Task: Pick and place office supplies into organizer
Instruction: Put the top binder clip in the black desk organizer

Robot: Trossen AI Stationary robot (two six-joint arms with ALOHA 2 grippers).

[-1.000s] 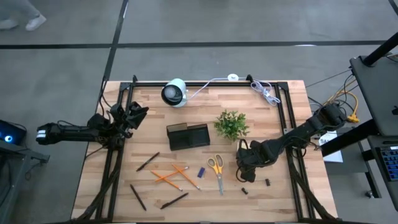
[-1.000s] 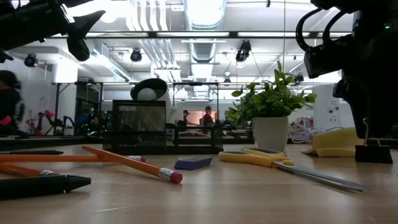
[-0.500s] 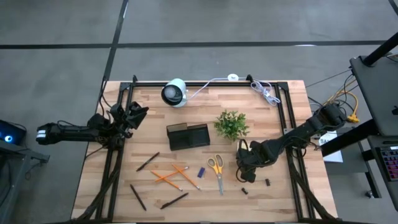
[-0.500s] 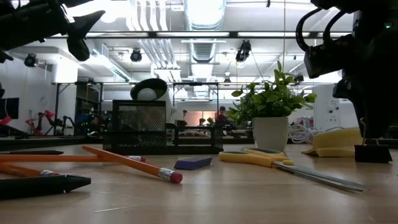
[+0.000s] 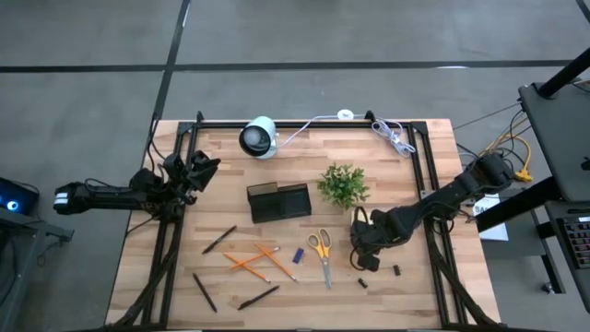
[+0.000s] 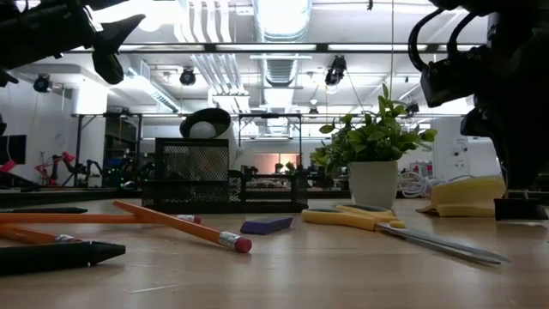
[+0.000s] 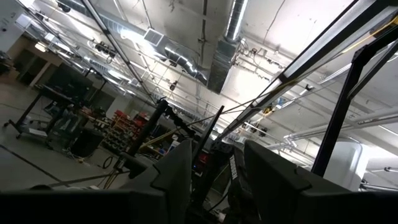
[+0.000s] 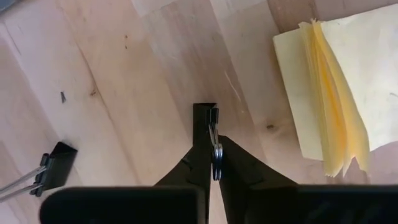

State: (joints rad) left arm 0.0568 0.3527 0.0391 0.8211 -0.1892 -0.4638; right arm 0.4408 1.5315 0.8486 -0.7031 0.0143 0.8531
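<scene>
My right gripper (image 5: 367,261) points down at the table's right half and is shut on a small black binder clip (image 8: 204,118), which also shows in the low view (image 6: 520,209). The yellow sticky-note pad (image 8: 339,93) lies right beside it. The black mesh organizer (image 5: 278,202) stands mid-table. Yellow-handled scissors (image 5: 322,254), a blue piece (image 5: 298,254), orange pencils (image 5: 253,261) and black pens (image 5: 219,240) lie flat in front of it. My left gripper (image 5: 205,168) waits open and raised at the table's left edge. My right gripper pinches the clip's wire handle (image 8: 215,152) between its two fingertips, coming from above and pointing down. The clip's black body (image 8: 203,124) hangs below the fingers at the table top. I cannot tell whether it rests on the wood.
Two more dark clips (image 5: 397,270) (image 5: 362,283) lie near the right gripper, and one of these clips shows in the wrist view (image 8: 56,171). A green potted plant (image 5: 343,184) stands right of the organizer. A white round device (image 5: 259,136) and a coiled white cable (image 5: 395,136) sit at the far edge.
My right gripper has edged a little toward the table's right edge and has just shut on the clip.
</scene>
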